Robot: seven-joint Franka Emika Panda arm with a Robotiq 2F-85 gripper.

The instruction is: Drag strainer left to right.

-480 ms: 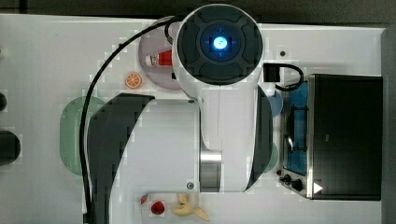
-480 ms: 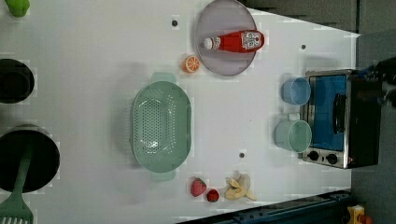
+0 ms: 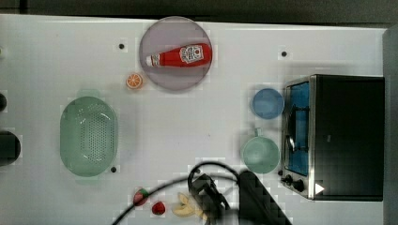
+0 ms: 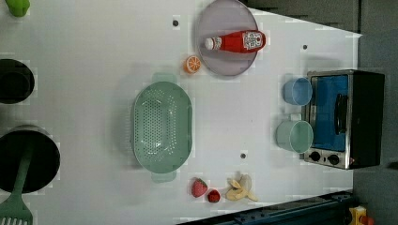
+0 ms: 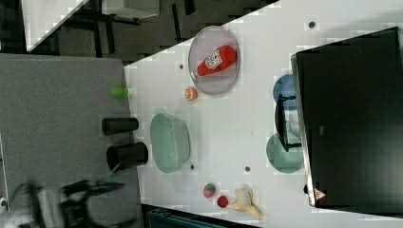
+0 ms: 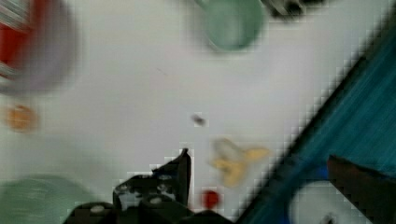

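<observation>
— Where's the pale mint-green perforated oval plastic strainer (image 3: pixel 88 136)?
— On the white tabletop (image 3: pixel 197 122), toward the top view's left.
— The black pincer (image 6: pixel 254 161)?
— Released, spread wide, grasping nothing.

You have a pale mint-green strainer (image 3: pixel 88 137) dotted all over with small dark holes, sitting on a white table (image 3: pixel 187 126). Beside the strainer's far tab lies an orange citrus slice (image 3: pixel 134 80) with a paler centre. Next to that slice, a grey-lilac plate (image 3: pixel 175 54) carries a red bottle (image 3: pixel 180 56) with a white cap and white label. Away from the strainer, note a black toaster oven (image 3: pixel 335 136) with silver trim and blue-tinted glass; against its glass stand a blue bowl (image 3: pixel 267 103) and a mint-green mug (image 3: pixel 260 154).
</observation>
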